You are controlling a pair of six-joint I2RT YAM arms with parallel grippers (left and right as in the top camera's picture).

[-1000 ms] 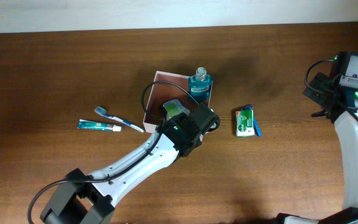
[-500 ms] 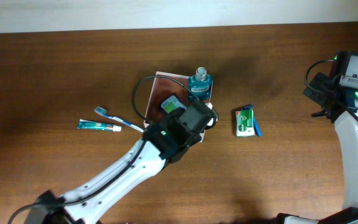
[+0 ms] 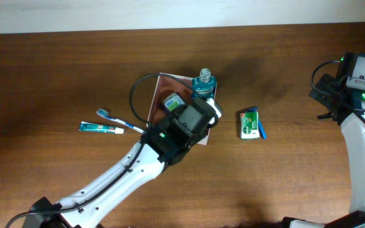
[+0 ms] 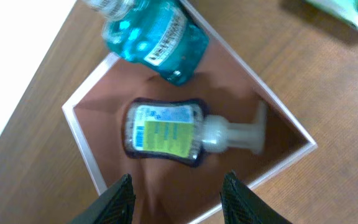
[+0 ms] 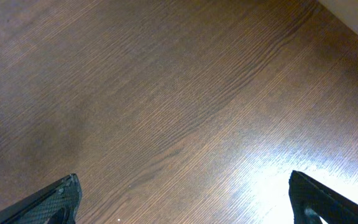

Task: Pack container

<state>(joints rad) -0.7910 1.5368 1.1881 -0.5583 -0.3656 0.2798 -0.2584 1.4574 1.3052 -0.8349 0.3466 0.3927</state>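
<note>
Left gripper, jaws apart, over container (pump bottle flat inside, blue bottle at corner)

My left gripper hangs over the container, jaws apart, seemingly empty. My right gripper sits well right of it, jaws spread wide.

Overhead straight down; left wrist close above shared container; right wrist high above tabletop
</note>
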